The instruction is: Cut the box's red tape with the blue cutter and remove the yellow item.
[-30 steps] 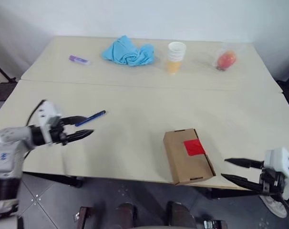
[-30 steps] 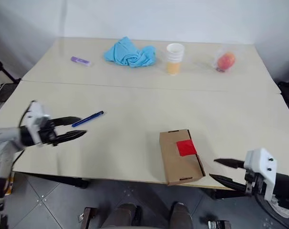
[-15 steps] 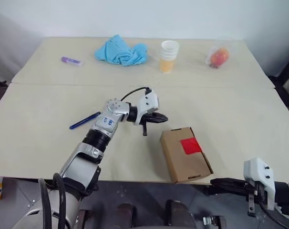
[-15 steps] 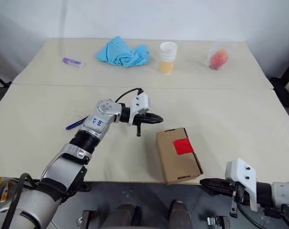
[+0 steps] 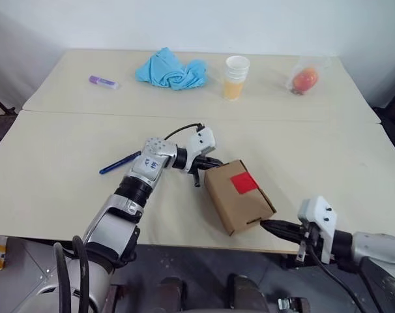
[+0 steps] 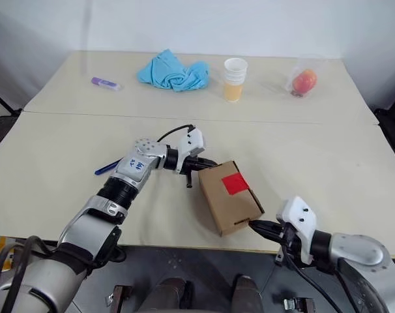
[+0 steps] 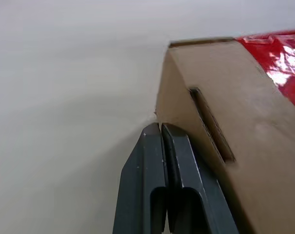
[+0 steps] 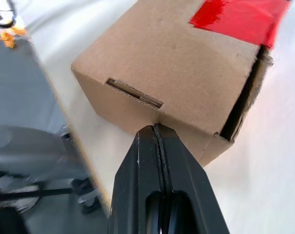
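With both closed end effectors, left (image 5: 209, 161) and right (image 5: 270, 227), I'd nudge the box (image 5: 238, 195) square, gently.

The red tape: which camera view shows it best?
The left eye view: the red tape shows whole, a square patch on top of the box. The right eye view shows the same. The right wrist view catches most of it, and the left wrist view catches one part at the frame's edge.
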Tool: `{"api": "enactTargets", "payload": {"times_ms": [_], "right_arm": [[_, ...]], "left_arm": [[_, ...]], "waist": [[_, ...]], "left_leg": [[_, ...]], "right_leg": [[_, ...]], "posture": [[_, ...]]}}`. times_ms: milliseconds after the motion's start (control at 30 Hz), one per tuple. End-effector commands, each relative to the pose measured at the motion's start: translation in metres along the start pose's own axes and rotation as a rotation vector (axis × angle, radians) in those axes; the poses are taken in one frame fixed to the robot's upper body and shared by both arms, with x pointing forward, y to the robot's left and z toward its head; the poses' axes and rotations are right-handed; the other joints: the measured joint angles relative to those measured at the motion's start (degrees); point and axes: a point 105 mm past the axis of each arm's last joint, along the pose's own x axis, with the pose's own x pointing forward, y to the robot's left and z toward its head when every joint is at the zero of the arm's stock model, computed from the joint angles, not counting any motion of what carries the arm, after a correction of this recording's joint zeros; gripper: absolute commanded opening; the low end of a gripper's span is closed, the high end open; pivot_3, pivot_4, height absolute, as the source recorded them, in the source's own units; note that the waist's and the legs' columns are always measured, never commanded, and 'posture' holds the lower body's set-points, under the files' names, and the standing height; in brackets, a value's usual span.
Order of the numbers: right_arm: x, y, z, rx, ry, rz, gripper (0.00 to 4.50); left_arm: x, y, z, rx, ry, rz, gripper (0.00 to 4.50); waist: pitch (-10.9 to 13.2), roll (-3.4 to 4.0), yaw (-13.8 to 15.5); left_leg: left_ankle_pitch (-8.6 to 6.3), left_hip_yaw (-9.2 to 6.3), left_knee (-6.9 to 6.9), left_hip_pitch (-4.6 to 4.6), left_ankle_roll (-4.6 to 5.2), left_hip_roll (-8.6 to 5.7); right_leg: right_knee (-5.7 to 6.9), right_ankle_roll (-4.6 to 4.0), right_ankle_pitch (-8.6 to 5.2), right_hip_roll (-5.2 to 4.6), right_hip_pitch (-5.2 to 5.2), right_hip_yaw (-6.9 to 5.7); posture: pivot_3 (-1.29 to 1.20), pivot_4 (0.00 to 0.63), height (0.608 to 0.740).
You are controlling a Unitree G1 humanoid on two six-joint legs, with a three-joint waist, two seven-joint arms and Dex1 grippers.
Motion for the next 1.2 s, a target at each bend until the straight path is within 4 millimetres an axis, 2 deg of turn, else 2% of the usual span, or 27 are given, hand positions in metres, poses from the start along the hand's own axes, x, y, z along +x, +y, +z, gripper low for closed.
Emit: {"api": "enactTargets", "payload": {"times_ms": [33, 200, 233, 300, 333, 400, 433, 500, 600, 700, 767, 933, 1200], "right_arm": [[0.005, -0.015, 0.006, -0.044, -0.003, -0.054, 0.00], [0.007, -0.023, 0.011, -0.049, -0.002, -0.063, 0.00], [0.005, -0.024, 0.012, -0.060, 0.005, -0.062, 0.00], [-0.003, -0.029, 0.013, -0.072, 0.018, -0.066, 0.00], [-0.005, -0.031, 0.014, -0.075, 0.021, -0.066, 0.00], [-0.011, -0.031, 0.019, -0.076, -0.001, -0.040, 0.00], [-0.015, -0.036, 0.017, -0.080, 0.011, -0.051, 0.00], [-0.020, -0.044, 0.013, -0.090, 0.034, -0.065, 0.00], [-0.014, -0.044, 0.008, -0.076, 0.045, -0.050, 0.00], [-0.003, -0.037, 0.005, -0.053, 0.063, -0.004, 0.00], [0.001, -0.039, 0.001, -0.057, 0.089, -0.016, 0.00], [0.006, -0.061, -0.012, -0.099, 0.141, -0.098, 0.00], [0.000, -0.073, -0.016, -0.112, 0.160, -0.111, 0.00]], "left_arm": [[-0.006, 0.013, 0.007, 0.003, -0.010, 0.071, 0.07], [-0.026, 0.031, -0.004, 0.010, 0.010, 0.180, 0.07], [-0.037, 0.040, -0.008, 0.009, 0.020, 0.229, 0.07], [-0.075, 0.060, -0.014, -0.035, 0.028, 0.330, 0.07], [-0.085, 0.064, -0.015, -0.047, 0.028, 0.355, 0.07], [-0.105, 0.049, -0.016, -0.027, 0.041, 0.221, 0.07], [-0.118, 0.032, -0.023, -0.008, 0.094, 0.108, 0.07], [-0.132, 0.005, -0.036, -0.021, 0.186, -0.046, 0.07], [-0.124, -0.023, -0.049, -0.065, 0.234, -0.151, 0.07], [-0.095, -0.038, -0.048, -0.073, 0.174, -0.154, 0.07], [-0.080, -0.039, -0.044, -0.096, 0.138, -0.120, 0.07], [-0.045, -0.045, -0.036, -0.128, 0.086, -0.095, 0.07], [-0.022, -0.051, -0.031, -0.135, 0.085, -0.115, 0.07]], "waist": [[0.0, 0.00, 0.0], [0.0, 0.00, -0.1], [0.0, 0.00, -0.1], [0.0, 0.00, -0.3], [0.0, 0.00, -0.5], [0.0, 0.00, -0.6], [0.0, 0.02, -0.6], [0.0, 0.07, -0.6], [0.0, 0.08, -0.2], [0.0, 0.07, 0.8], [0.0, 0.06, 1.2], [0.0, 0.06, 0.6], [0.0, 0.06, -0.2]], "left_leg": [[0.00, -0.01, 0.00, 0.00, 0.00, 0.00], [0.00, 0.00, -0.02, -0.01, 0.00, -0.01], [0.00, 0.00, -0.02, -0.01, 0.00, -0.01], [0.00, 0.01, -0.02, -0.02, -0.01, -0.01], [0.00, 0.04, -0.03, -0.02, -0.01, 0.00], [0.01, 0.10, -0.06, -0.03, -0.03, 0.03], [0.01, 0.12, -0.08, -0.04, -0.03, 0.03], [0.00, 0.14, -0.11, -0.03, -0.03, 0.05], [-0.03, 0.11, -0.07, -0.02, 0.01, 0.04], [-0.01, -0.09, 0.04, -0.03, 0.06, 0.12], [-0.01, -0.13, 0.06, -0.04, 0.08, 0.09], [0.00, -0.08, 0.03, -0.06, 0.05, -0.08], [0.02, -0.06, 0.01, -0.06, 0.01, -0.07]], "right_leg": [[0.01, 0.00, 0.00, 0.01, 0.00, -0.01], [0.02, 0.00, 0.00, 0.01, -0.02, -0.01], [0.03, 0.00, 0.00, 0.01, -0.03, -0.02], [0.04, 0.00, 0.00, 0.01, -0.06, -0.01], [0.06, 0.00, 0.00, 0.01, -0.09, 0.00], [0.09, 0.00, 0.00, 0.04, -0.17, 0.00], [0.10, 0.00, 0.00, 0.04, -0.19, -0.01], [0.11, -0.01, 0.00, 0.03, -0.19, -0.02], [0.12, -0.01, 0.00, -0.03, -0.12, -0.02], [0.06, -0.01, 0.00, -0.12, 0.03, -0.06], [0.08, -0.01, 0.00, -0.15, 0.05, -0.04], [0.11, -0.01, 0.00, -0.11, -0.04, -0.05], [0.09, -0.01, 0.00, -0.08, -0.05, -0.06]], "posture": [[0.00, 0.150, 0.740], [0.00, 0.150, 0.740], [0.00, 0.150, 0.740], [0.00, 0.150, 0.740], [0.00, 0.150, 0.740], [0.00, 0.150, 0.740], [0.00, 0.150, 0.740], [0.00, 0.150, 0.740], [0.00, 0.150, 0.740], [0.00, 0.150, 0.740], [0.00, 0.150, 0.740], [0.00, 0.150, 0.740], [0.00, 0.150, 0.740]]}}
